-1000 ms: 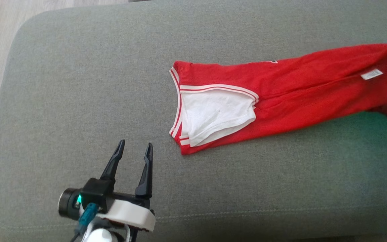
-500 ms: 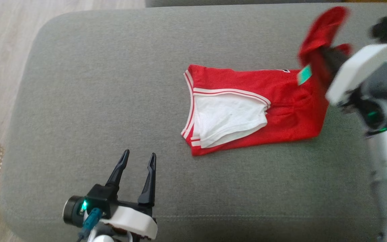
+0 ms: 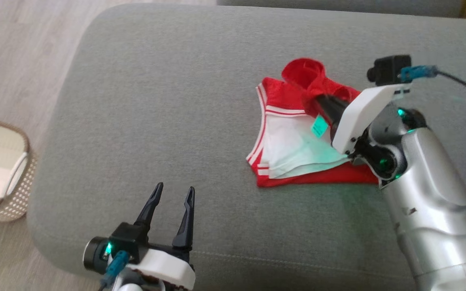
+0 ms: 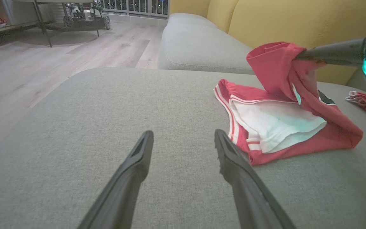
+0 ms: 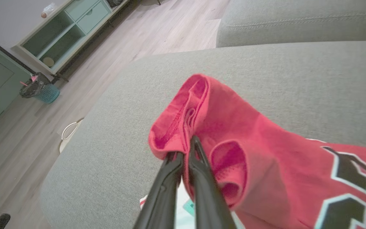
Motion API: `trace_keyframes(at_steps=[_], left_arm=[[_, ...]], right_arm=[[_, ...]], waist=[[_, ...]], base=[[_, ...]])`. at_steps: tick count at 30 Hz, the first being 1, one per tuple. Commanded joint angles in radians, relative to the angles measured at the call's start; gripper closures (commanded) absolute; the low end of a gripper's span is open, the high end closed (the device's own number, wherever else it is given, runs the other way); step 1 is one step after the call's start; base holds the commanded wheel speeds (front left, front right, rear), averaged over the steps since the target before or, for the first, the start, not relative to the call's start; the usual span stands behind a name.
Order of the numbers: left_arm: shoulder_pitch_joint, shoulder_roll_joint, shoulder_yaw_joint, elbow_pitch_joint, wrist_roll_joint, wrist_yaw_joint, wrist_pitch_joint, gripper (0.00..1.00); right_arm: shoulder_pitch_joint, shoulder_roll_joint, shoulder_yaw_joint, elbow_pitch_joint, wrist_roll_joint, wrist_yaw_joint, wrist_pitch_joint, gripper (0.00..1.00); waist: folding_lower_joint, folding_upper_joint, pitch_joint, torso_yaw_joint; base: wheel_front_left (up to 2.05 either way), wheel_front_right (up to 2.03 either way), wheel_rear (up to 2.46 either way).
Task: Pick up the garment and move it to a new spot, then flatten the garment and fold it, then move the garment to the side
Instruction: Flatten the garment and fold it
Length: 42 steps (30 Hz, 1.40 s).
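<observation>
Right claw [image 5: 187, 149] is clenched on the lifted end of the garment [image 3: 293, 149], above the rest lying on the cushion [image 3: 156, 101] (the fold step, I judge). Next: lay that end flat, edges matched, then release. Left claw [image 3: 174, 194] hangs open, well apart.

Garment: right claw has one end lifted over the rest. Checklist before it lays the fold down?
1. Right claw shut on the garment: ok.
2. Held end smooth: not ok, it is bunched around the fingers.
3. Lower layer lying flat on the cushion: ok where visible; the part under the right arm cannot be told.
4. Left claw open and apart from the garment: ok.
5. Held end lined up with the striped edge below: cannot tell.
</observation>
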Motion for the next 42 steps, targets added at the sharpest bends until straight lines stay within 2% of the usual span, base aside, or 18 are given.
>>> trace_keyframes(at_steps=[1,15,17,21,25,28,33,38,42], left_arm=[[-0.018,-0.008,0.027,-0.026,0.01,-0.004,-0.012,0.0],[-0.007,-0.024,0.03,0.003,-0.002,-0.019,-0.012,0.0],[-0.006,-0.025,0.03,0.004,-0.001,-0.02,-0.012,0.0],[-0.003,-0.027,0.035,0.008,-0.001,-0.022,-0.012,0.0],[0.001,-0.027,0.041,0.007,0.001,-0.02,-0.012,0.0],[0.006,-0.028,0.051,0.002,0.005,-0.02,-0.012,0.0],[0.01,-0.029,0.062,-0.007,0.007,-0.02,-0.012,0.0],[0.002,-0.03,0.063,-0.014,0.012,-0.026,-0.012,0.0],[-0.005,-0.031,0.066,-0.021,0.016,-0.029,-0.012,0.0]], right_arm=[[-0.047,0.019,0.019,-0.015,0.007,0.0,-0.022,1.0],[-0.133,0.021,0.182,0.271,0.163,0.0,-0.184,1.0],[-0.143,0.021,0.214,0.291,0.186,0.0,-0.2,0.0],[-0.162,0.021,0.247,0.296,0.249,0.0,-0.242,0.0],[-0.19,0.021,0.234,0.283,0.267,0.0,-0.265,0.0],[-0.221,-0.04,0.202,0.24,0.223,0.0,-0.299,0.0],[-0.195,-0.171,0.223,0.227,0.106,0.0,-0.325,0.0],[-0.141,-0.209,0.299,0.231,0.069,0.0,-0.317,0.0],[-0.115,-0.212,0.354,0.221,0.086,0.0,-0.358,0.0]], waist=[[0.0,0.0,-0.001,0.016],[0.0,0.0,-0.012,0.052],[0.0,0.0,-0.014,0.051],[0.0,0.0,-0.02,0.045],[0.0,0.0,-0.02,0.036],[0.0,0.0,-0.021,0.025],[0.0,0.0,-0.018,0.014],[0.0,0.0,-0.01,0.013],[0.0,0.0,0.0,0.021]], base=[[0.0,0.0,0.0],[0.0,0.0,0.0],[0.0,0.0,0.0],[0.0,0.0,0.0],[0.0,0.0,0.0],[0.0,0.0,0.0],[0.0,0.0,0.0],[0.0,0.0,0.0],[0.0,0.0,0.0]])
